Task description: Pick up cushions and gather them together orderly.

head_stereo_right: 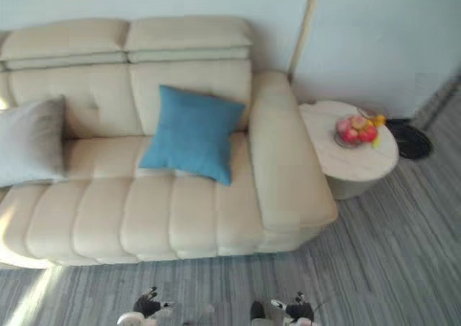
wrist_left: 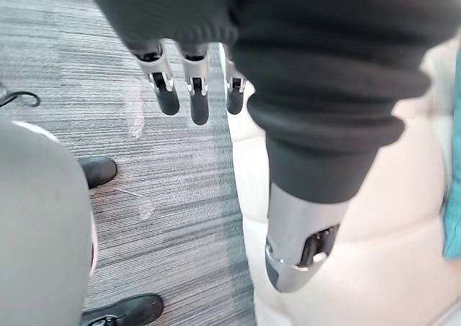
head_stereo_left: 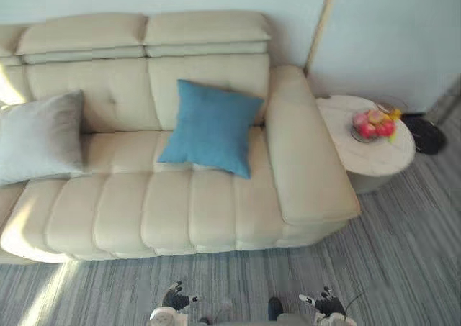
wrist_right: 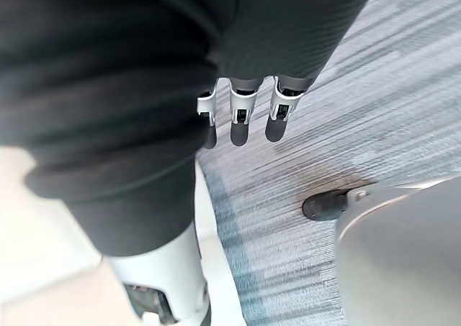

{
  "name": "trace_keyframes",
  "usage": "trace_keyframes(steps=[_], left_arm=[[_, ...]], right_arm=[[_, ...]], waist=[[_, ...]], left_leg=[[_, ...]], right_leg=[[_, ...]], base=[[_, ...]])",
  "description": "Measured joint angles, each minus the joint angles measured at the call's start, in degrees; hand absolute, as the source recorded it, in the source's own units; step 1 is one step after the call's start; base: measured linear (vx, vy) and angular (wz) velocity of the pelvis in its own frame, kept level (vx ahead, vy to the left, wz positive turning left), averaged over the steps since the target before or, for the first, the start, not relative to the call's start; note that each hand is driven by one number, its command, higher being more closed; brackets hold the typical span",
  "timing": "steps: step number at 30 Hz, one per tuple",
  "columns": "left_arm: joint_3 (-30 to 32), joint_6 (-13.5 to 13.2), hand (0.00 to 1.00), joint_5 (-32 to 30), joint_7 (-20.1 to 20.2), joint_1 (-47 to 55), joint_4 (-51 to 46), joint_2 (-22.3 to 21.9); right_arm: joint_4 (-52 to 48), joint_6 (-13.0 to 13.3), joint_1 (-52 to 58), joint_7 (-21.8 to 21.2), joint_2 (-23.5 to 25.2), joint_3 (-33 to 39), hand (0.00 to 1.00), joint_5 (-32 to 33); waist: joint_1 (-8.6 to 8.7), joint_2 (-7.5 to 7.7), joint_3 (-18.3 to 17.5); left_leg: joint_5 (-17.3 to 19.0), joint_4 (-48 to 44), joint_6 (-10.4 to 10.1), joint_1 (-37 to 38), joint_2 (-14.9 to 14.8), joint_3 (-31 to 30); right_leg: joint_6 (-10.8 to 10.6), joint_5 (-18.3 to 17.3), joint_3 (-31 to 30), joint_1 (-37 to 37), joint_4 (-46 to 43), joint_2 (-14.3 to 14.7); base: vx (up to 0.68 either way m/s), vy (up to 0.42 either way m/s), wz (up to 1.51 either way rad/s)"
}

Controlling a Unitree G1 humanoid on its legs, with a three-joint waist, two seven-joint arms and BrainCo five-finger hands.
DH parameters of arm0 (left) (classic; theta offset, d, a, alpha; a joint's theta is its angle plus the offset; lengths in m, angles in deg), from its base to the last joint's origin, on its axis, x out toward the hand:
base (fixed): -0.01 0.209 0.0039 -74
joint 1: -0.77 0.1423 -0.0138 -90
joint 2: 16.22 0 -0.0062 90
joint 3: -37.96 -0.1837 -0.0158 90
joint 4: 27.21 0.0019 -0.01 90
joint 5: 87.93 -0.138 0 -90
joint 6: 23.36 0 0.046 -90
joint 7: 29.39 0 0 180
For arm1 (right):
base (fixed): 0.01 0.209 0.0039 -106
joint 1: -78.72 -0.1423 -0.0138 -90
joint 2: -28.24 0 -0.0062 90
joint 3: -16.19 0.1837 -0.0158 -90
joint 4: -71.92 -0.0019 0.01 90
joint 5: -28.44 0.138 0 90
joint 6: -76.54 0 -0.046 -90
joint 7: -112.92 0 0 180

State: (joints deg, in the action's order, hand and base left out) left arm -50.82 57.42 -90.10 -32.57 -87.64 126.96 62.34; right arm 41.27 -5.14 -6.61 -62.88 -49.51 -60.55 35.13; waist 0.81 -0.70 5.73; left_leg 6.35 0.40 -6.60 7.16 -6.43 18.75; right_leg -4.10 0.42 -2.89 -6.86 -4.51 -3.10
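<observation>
A blue cushion (head_stereo_left: 212,127) leans against the backrest of a cream sofa (head_stereo_left: 166,211), near its right armrest. A grey cushion (head_stereo_left: 39,135) leans at the sofa's left end, well apart from the blue one. My left hand (head_stereo_left: 176,298) and right hand (head_stereo_left: 325,303) hang low over the floor in front of the sofa, far from both cushions. In the left wrist view my left hand's fingers (wrist_left: 191,88) are straight and hold nothing. My right hand's fingers (wrist_right: 241,114) are also straight and empty.
A round pale side table (head_stereo_left: 374,160) stands right of the sofa with a bowl of fruit (head_stereo_left: 374,124) on it. A dark object (head_stereo_left: 425,135) lies on the floor beyond the table. Grey striped carpet (head_stereo_left: 403,254) covers the floor in front.
</observation>
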Motion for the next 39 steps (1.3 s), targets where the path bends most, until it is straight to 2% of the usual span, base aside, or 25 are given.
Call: trace_keyframes(steps=[2, 3, 4, 5, 7, 8, 9, 10, 12, 14, 15, 16, 18, 21, 24, 26, 27, 29, 30, 32, 33, 34, 35, 36, 39], left_arm=[[0.01, 0.02, 0.0, 0.0, -0.08, -0.81, -0.53, 0.62], [-0.02, 0.05, 0.0, 0.0, -0.09, -1.79, -0.71, 0.75], [0.0, 0.14, 0.0, 0.0, -0.11, -1.95, -0.74, 0.89], [-0.02, 0.26, 0.0, -0.02, -0.09, -1.68, -0.71, 0.85], [0.09, 0.71, 0.0, -0.04, -0.06, -1.04, -0.57, 1.06], [0.08, 0.81, 0.0, -0.02, -0.04, -1.26, -0.53, 1.0], [0.07, 0.84, 0.0, -0.02, 0.0, -1.56, -0.41, 0.98], [0.06, 1.02, 0.0, -0.03, 0.11, -2.61, -0.2, 0.54], [0.11, 1.01, 0.0, -0.04, 0.22, -3.7, -0.22, -0.98], [0.06, 1.01, 0.0, -0.08, 0.96, -4.43, -0.23, -1.85], [-0.01, 1.04, 0.0, -0.09, 1.16, -4.3, -0.19, -2.22], [-0.01, 0.97, 0.0, -0.09, 1.17, -4.08, -0.2, -2.65], [-0.07, 1.02, 0.0, -0.12, 1.18, -3.24, -0.41, -2.71], [-0.73, 0.75, 0.0, 0.01, 1.21, -2.33, -1.64, -2.46], [-0.47, 0.49, 0.0, 0.13, 1.12, -2.37, -2.18, -2.38], [0.26, 0.27, 0.0, 0.17, 1.09, -2.58, -2.23, -2.67], [0.55, 0.01, 0.0, 0.18, 1.07, -2.51, -2.08, -2.87], [2.38, -0.11, 0.0, 0.49, 1.09, -2.69, -2.06, -3.18], [3.12, -0.07, 0.0, 0.86, 1.02, -2.63, -1.92, -2.73], [3.91, -0.09, 0.0, 1.19, 1.05, -2.69, -1.69, -1.79], [3.88, 0.06, 0.0, 1.17, 1.05, -2.62, -1.49, -1.36], [3.86, 0.07, 0.0, 1.18, 1.0, -2.23, -1.37, -0.89], [3.74, 0.13, 0.0, 1.17, 0.99, -2.02, -1.01, -0.63], [2.53, 0.24, 0.0, 1.18, 0.91, -2.11, -0.53, -0.2], [-0.28, 1.1, 0.0, 1.22, 0.96, -2.66, 0.11, 1.18]], right_arm=[[-0.39, 0.0, -1.1, 0.3, 1.01, -0.01, 0.0, -0.03], [-0.65, 0.01, -1.22, 0.31, 1.36, -0.01, 0.0, -0.02], [-0.81, 0.0, -1.21, 0.3, 1.62, -0.28, 0.0, -0.03], [-0.85, -0.01, -1.19, 0.26, 1.58, -0.61, 0.0, -0.08], [-1.3, 0.09, -1.55, 0.28, 1.29, -2.54, 0.0, -0.17], [-1.31, 0.12, -2.36, 0.28, 1.17, -2.81, 0.0, -0.55], [-1.25, 0.11, -2.3, 0.3, 0.98, -2.82, 0.0, -0.59], [-1.31, 0.17, -2.91, 0.27, 0.06, -2.76, 0.0, -0.73], [-0.86, 0.06, -3.38, 0.29, -1.42, -2.68, 0.0, -1.78], [0.3, 0.0, -3.2, 0.22, -2.07, -2.49, 0.0, -1.83], [0.29, 0.08, -2.77, 0.22, -2.19, -2.72, 0.0, -1.83], [0.36, -0.02, -2.7, 0.26, -2.03, -2.9, 0.0, -1.81], [0.9, -0.03, -2.95, 0.27, -2.5, -2.83, 0.0, -1.75], [2.64, -0.14, -2.71, 0.36, -2.82, -2.71, 0.0, -1.75], [2.63, -0.42, -2.58, 0.52, -3.09, -2.23, 0.0, -1.7], [2.51, -0.42, -2.55, 0.74, -2.94, -2.23, 0.0, -1.69], [2.53, -0.41, -2.42, 0.74, -2.73, -2.26, 0.0, -1.69], [2.48, -0.42, -2.46, 0.72, -1.77, -2.29, 0.0, -1.69], [1.77, -0.31, -2.4, 0.67, -0.45, -2.29, 0.0, -1.61], [1.79, -0.38, -2.44, 0.37, 0.91, -2.6, 0.0, -1.65], [1.84, -0.38, -2.69, 0.31, 1.32, -2.87, 0.0, -1.66], [2.42, -0.41, -3.66, 0.19, 1.55, -3.34, 0.0, -1.66], [2.49, -0.41, -4.11, 0.11, 1.5, -3.87, 0.0, -1.65], [2.49, -0.4, -4.88, 0.11, 1.35, -4.54, 0.0, -1.66], [2.52, -0.43, -5.92, 0.15, 1.33, -4.54, 0.0, -1.71]], waist=[[0.37, 0.82, 0.85], [1.02, 0.7, 1.07], [1.07, 1.28, 1.0], [1.08, 1.43, 1.06], [1.11, 1.26, 1.07], [1.7, 1.08, 1.05], [1.9, 1.3, 0.94], [2.52, 0.08, 1.55], [2.83, -0.94, 1.92], [4.11, -0.57, 1.79], [4.27, -0.43, 1.93], [3.92, -0.06, 2.39], [3.19, 0.17, 2.79], [2.37, 0.38, 3.12], [1.83, 0.35, 3.25], [1.37, 0.23, 3.31], [1.04, -0.06, 3.29], [-0.27, 0.06, 3.21], [-0.21, 1.55, 3.14], [-0.52, 2.7, 3.15], [-0.76, 2.84, 3.08], [-1.08, 2.6, 3.22], [-1.03, 2.27, 3.26], [-1.0, 1.76, 3.49], [-0.86, 1.06, 3.72]], left_leg=[[1.54, -1.2, -0.45, -0.07, -1.11, 6.12], [2.21, -1.19, -1.02, -0.06, -1.82, 9.57], [2.27, -1.23, -1.24, 0.68, -2.15, 11.83], [2.81, -1.37, -2.53, 2.53, -3.2, 15.83], [3.04, -2.32, -3.51, 5.06, -4.47, 22.69], [2.92, -4.55, -3.65, 5.06, -5.49, 26.7], [2.9, -5.04, -3.66, 5.18, -5.69, 27.49], [1.97, -5.64, -4.36, 5.55, -6.22, 29.38], [-0.3, -7.72, -4.59, 6.77, -6.72, 31.23], [-1.73, -20.18, -2.91, 5.06, -10.72, 30.28], [-3.87, -31.62, 2.04, 2.75, -14.6, 27.75], [-0.69, -40.98, 5.79, -0.19, -16.04, 24.04], [6.61, -46.52, 4.03, -6.32, -11.54, 13.08], [10.44, -40.86, 3.77, -12.66, -6.06, 4.74], [9.87, -25.35, 1.89, -17.74, 0.47, -8.21], [7.68, -18.61, 1.08, -18.74, 2.67, -15.83], [5.19, -15.69, 1.11, -18.39, 3.33, -19.56], [0.79, -15.85, 1.47, -15.8, 3.33, -18.45], [2.18, -15.53, 2.12, -14.45, 3.42, -15.0], [4.11, -15.55, 2.98, -12.77, 3.28, -9.47], [4.6, -15.35, 3.19, -11.71, 2.96, -6.61], [5.07, -14.81, 3.38, -9.8, 2.35, -2.43], [5.05, -14.38, 3.42, -8.75, 2.17, 0.06], [5.04, -14.33, 3.43, -8.01, 1.77, 2.94], [5.04, -12.5, 3.43, -5.9, 0.98, 7.87]], right_leg=[[3.52, -2.85, 6.84, -4.2, -5.06, -1.2], [5.72, -4.48, 16.47, -6.5, -9.83, -4.11], [6.68, -5.67, 22.38, -7.16, -12.32, -6.12], [7.36, -6.47, 28.72, -7.09, -13.76, -7.36], [6.93, -6.76, 34.13, -7.72, -15.83, -7.81], [8.77, -8.09, 38.82, -9.09, -17.79, -7.82], [9.13, -8.3, 39.72, -9.27, -18.17, -7.74], [9.76, -8.78, 38.18, -9.76, -18.22, -5.99], [10.15, -9.61, 35.53, -9.72, -18.42, -4.6], [10.25, -11.21, 33.49, -8.11, -18.46, -3.7], [10.68, -11.84, 30.87, -5.99, -17.38, -2.99], [11.09, -12.2, 27.44, -4.69, -15.95, -1.6], [12.02, -12.79, 21.12, -1.72, -13.68, 0.35], [11.93, -12.98, 13.12, 2.32, -12.31, 2.26], [10.2, -13.15, 3.53, 3.12, -12.22, 3.3], [8.89, -13.29, -2.09, 3.85, -12.0, 4.23], [7.72, -13.89, -5.42, 4.28, -12.37, 5.12], [5.78, -15.02, -10.55, 5.08, -13.23, 5.85], [4.74, -15.25, -12.46, 5.23, -13.19, 4.88], [3.7, -15.58, -15.54, 4.8, -13.47, 4.06], [2.93, -15.63, -15.66, 4.34, -13.95, 3.84], [1.39, -15.48, -12.17, 3.02, -15.23, 2.98], [0.36, -15.38, -6.11, 1.72, -16.04, 1.29], [0.19, -14.98, 3.76, 0.37, -16.61, -1.39], [3.28, -12.29, 22.28, -0.92, -14.37, -5.31]], base=[[-0.1, -0.037, -1.23], [-0.06, -0.044, -0.98], [0.0, -0.06, -1.33], [0.08, -0.083, -1.67], [0.18, -0.192, -2.02], [0.17, -0.213, -1.58], [0.17, -0.244, -1.43], [0.15, -0.184, -0.89], [0.2, -0.22, -0.88], [0.27, -0.257, -0.68], [0.27, -0.216, -1.02], [0.2, -0.124, -1.35], [0.19, -0.041, -1.69], [0.26, 0.032, -1.6], [0.23, 0.142, -1.66], [0.29, 0.239, -1.66], [0.31, 0.264, -1.48], [0.34, 0.322, -1.61], [0.27, 0.286, -1.62], [0.19, 0.239, -1.27], [0.16, 0.203, -1.5], [0.15, 0.166, -1.53], [0.13, 0.134, -1.58], [0.13, 0.114, -1.17], [0.15, -0.015, -1.08]])
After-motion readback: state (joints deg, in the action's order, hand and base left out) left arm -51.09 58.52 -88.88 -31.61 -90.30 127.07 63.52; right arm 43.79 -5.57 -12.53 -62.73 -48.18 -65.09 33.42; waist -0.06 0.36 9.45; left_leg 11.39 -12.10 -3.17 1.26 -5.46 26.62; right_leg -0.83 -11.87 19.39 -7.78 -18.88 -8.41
